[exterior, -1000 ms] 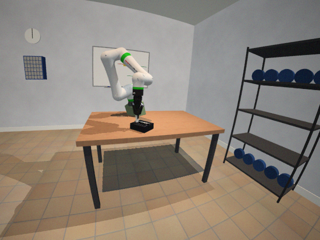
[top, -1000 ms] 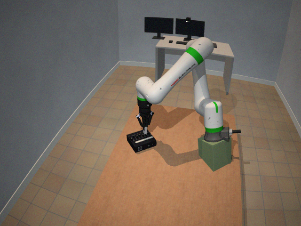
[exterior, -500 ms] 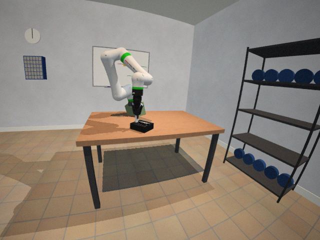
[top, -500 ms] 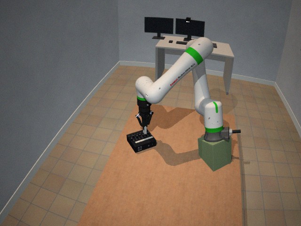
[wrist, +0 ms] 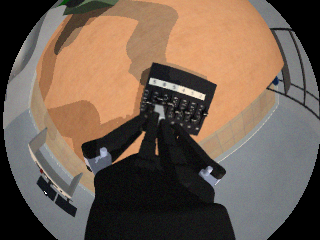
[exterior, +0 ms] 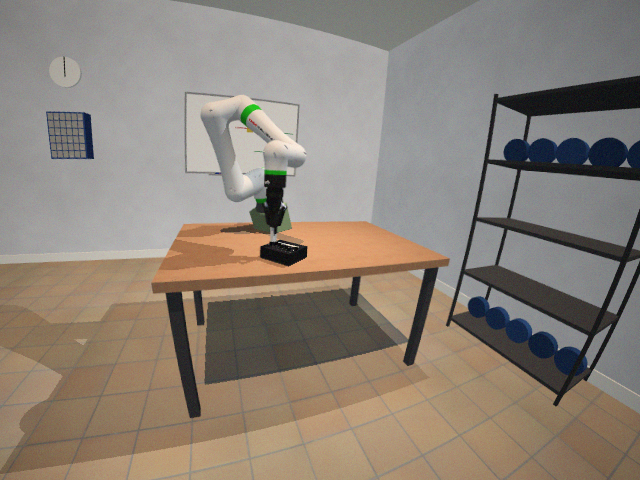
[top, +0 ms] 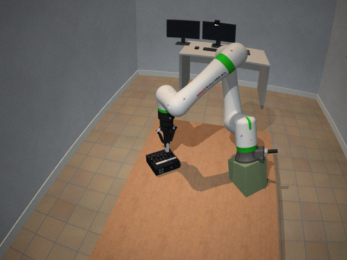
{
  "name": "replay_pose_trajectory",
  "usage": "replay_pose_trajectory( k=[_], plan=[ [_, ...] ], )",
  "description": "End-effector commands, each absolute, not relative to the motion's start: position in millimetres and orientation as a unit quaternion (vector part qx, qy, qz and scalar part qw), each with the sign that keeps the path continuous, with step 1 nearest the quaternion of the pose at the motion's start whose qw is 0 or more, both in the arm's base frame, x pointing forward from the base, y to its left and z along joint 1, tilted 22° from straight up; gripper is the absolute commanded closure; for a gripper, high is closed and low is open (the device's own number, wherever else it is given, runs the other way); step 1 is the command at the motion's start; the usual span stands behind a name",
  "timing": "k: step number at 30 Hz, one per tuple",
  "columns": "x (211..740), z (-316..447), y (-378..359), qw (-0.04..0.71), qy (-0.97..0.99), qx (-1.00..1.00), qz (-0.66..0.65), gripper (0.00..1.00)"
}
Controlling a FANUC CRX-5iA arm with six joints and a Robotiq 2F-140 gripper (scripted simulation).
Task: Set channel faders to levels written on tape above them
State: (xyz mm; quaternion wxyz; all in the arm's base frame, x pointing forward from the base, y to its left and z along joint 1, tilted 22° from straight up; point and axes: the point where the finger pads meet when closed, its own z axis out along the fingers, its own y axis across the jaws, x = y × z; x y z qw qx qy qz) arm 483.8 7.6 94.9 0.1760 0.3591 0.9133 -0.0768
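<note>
The black lighting desk (top: 162, 162) stands on its feet on the wooden table, with a pale tape strip across its top and a row of small faders. It also shows in the exterior view (exterior: 283, 251) and in the wrist view (wrist: 178, 98). My gripper (top: 167, 150) points straight down with its fingers shut, and the tips are just above the fader panel at the desk's far end. In the wrist view the fingertips (wrist: 159, 115) meet at the leftmost faders. The tape's numbers and the fader cap lines are too small to read.
The arm's green pedestal (top: 247, 176) stands on the table to the right of the desk. A grey office desk with two monitors (top: 200, 31) stands at the back wall. A black shelf rack (exterior: 558, 232) holds blue discs beside the table.
</note>
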Motion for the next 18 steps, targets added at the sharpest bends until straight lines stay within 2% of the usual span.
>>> replay_pose_trajectory(
  k=[1, 18],
  plan=[
    [482, 102, 10, 0.176, 0.913, 0.359, -0.077, 1.0],
    [477, 117, 14, 0.176, 0.913, 0.359, -0.077, 1.0]
  ],
)
